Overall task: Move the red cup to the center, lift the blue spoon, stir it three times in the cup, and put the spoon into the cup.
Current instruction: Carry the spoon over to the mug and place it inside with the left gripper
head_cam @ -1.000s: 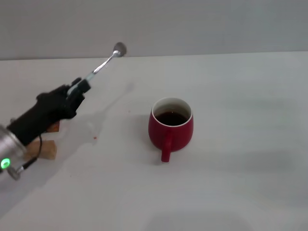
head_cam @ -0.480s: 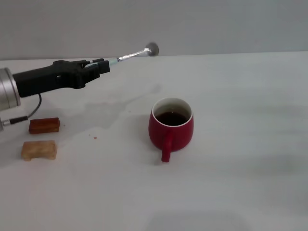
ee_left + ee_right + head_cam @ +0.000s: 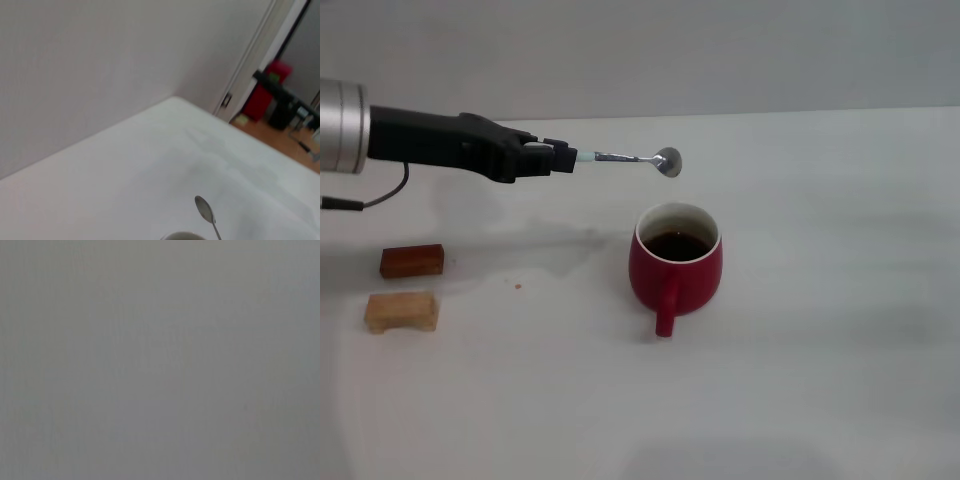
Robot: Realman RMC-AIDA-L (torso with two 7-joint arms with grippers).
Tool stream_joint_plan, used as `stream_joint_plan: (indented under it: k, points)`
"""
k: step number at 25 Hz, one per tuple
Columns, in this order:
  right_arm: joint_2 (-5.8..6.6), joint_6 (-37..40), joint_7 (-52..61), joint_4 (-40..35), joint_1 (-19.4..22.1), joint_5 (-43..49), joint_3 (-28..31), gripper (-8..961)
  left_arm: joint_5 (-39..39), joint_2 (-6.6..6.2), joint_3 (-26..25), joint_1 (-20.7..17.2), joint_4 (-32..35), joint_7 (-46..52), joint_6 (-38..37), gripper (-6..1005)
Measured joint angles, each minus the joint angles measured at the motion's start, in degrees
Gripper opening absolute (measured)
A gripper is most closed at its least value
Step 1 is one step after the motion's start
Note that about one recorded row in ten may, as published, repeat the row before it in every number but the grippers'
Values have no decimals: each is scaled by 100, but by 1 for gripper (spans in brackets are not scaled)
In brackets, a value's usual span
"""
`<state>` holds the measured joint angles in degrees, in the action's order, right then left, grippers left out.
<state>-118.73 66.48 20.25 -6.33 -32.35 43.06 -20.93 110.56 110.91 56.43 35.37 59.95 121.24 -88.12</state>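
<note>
1. We had the left gripper (image 3: pixel 563 158) reaching in from the left side of the table (image 3: pixel 840 300), well above the surface, fingers pinched onto the handle end of the blue spoon (image 3: pixel 625 158). The pale handle was mostly buried in the fingers; only the metal neck and bowl stuck out.
2. We held the spoon roughly level, bowl end pointing toward the middle of the table. Prob. reason: carrying it that way keeps the bowl leading, ready to tip down into the cup.
3. The red cup (image 3: pixel 676 268) stood upright near the table's centre, handle facing the robot, dark liquid inside. We judged the cup-to-centre step done.
4. In the head view the spoon bowl sat just above and slightly behind the cup's rim, not touching. We couldn't tell the true height gap from that angle. The left wrist view showed the spoon (image 3: pixel 207 213) pointing away w/ a sliver of the cup's rim (image 3: pixel 182 236) just beside its neck, which fits "nearly over the mouth".
5. So we read the step as: spoon lifted, approach to the cup under way, stirring not yet begun.
6. Other stuff: a brown block (image 3: pixel 412 261) and a tan block (image 3: pixel 401 311) lay near the left edge, well apart from the cup, below the arm. Neither blocked the path.
7. Nothing stood btw. spoon and cup. Main risk we saw: clipping the rim on the way down.
8. The right gripper wasn't visible anywhere; its wrist view showed only blank grey.
</note>
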Motion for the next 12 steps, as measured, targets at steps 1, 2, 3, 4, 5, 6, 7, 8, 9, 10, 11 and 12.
stream_joint_plan:
  k: [1, 2, 3, 4, 5, 6, 7, 8, 9, 10, 11, 12]
  points:
    - [1, -40, -50, -9, -9, -7, 16, 507, 134, 11, -15, 69, 62, 100, -46, 145]
    - [2, -67, -117, -22, -13, -25, 57, 507, 290, 23, -32, 164, 103, 213, -79, 144]
    - [3, -93, -241, -53, -14, -61, 199, 507, 530, 47, -47, 316, 142, 357, -122, 144]
    - [3, -93, -241, -53, -14, -61, 199, 507, 530, 47, -47, 316, 142, 357, -122, 144]
    - [3, -99, -288, -69, -10, -77, 298, 507, 681, 61, -52, 401, 171, 436, -153, 144]
    - [3, -98, -315, -84, 2, -83, 431, 507, 830, 78, -55, 473, 202, 503, -187, 144]
    - [3, -90, -320, -92, 15, -84, 594, 507, 952, 94, -61, 538, 224, 556, -227, 144]
    - [3, -76, -319, -97, 26, -85, 737, 507, 1101, 110, -75, 607, 244, 617, -278, 144]
    - [4, -61, -317, -99, 32, -86, 931, 507, 1297, 132, -115, 707, 262, 691, -363, 144]
    - [5, -54, -302, -100, 39, -88, 1098, 507, 1503, 154, -202, 826, 269, 753, -474, 144]
    - [7, -52, -291, -100, 40, -88, 1205, 507, 1503, 154, -202, 826, 269, 753, -474, 144]
    - [12, -57, -290, -100, 41, -88, 1242, 507, 1653, 169, -271, 894, 271, 788, -562, 144]
